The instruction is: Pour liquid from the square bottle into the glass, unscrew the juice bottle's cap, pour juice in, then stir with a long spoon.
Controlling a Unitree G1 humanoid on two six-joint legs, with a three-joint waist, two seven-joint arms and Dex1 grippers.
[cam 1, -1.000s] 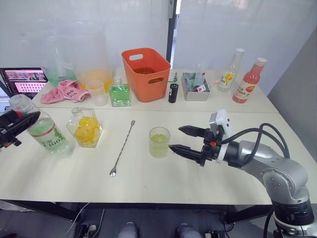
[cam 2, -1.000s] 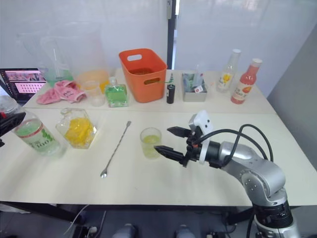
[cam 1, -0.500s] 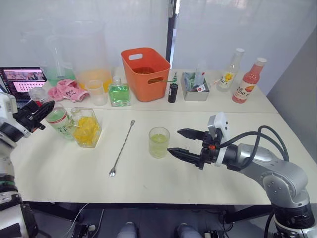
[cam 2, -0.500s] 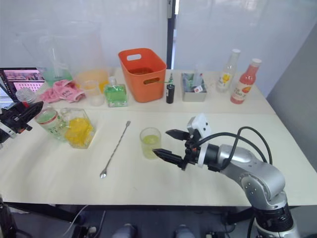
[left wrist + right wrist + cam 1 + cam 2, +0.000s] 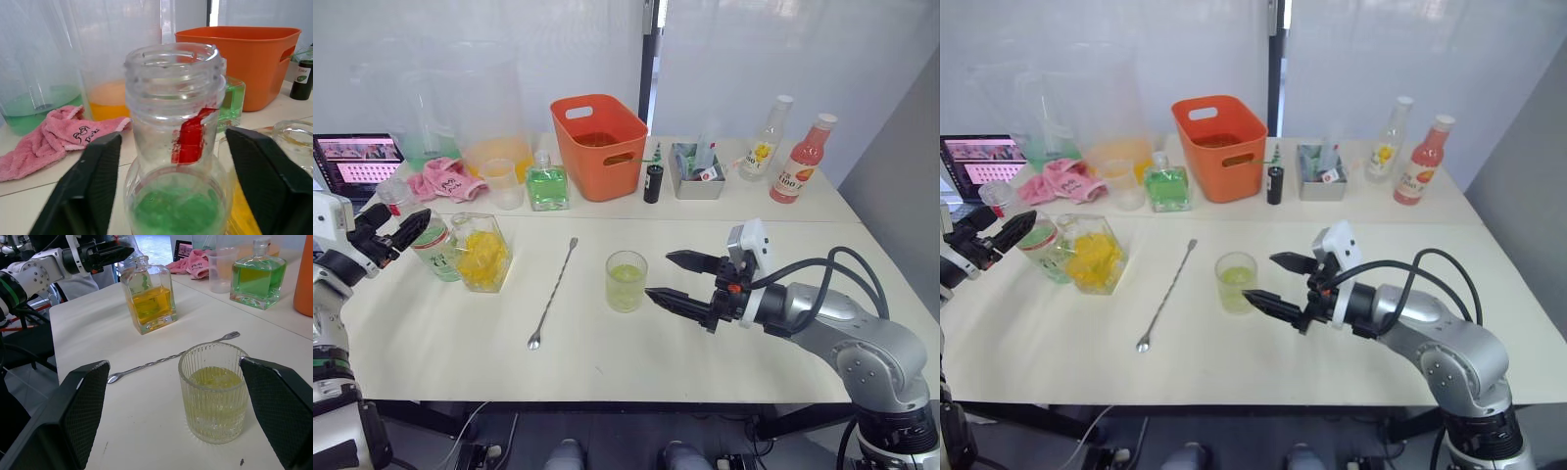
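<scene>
The juice bottle (image 5: pixel 433 247) stands capless on the table's left side, touching or nearly touching the square bottle (image 5: pixel 482 253) of yellow-orange liquid. My left gripper (image 5: pixel 406 217) is open around the bottle's neck, its fingers (image 5: pixel 93 181) well clear of the plastic. The cap is out of view; a reddish ring scrap hangs on the neck. The glass (image 5: pixel 626 281) holds pale yellow-green liquid at mid-table. Just right of it, my right gripper (image 5: pixel 658 274) hovers open with nothing in it. The long spoon (image 5: pixel 555 292) lies diagonally between the square bottle and the glass.
Along the back stand an orange basket (image 5: pixel 602 147), a green square bottle (image 5: pixel 548 186), a translucent cup (image 5: pixel 506 183), a pink cloth (image 5: pixel 442 178), a grey tray (image 5: pixel 697 171), a yellow-labelled bottle (image 5: pixel 766 142) and a pink-red bottle (image 5: pixel 800 162). A screen (image 5: pixel 357 157) sits far left.
The left gripper carried the tilted juice bottle inward from the far left, stood it beside the square bottle and opened its fingers. The right arm has barely moved.
</scene>
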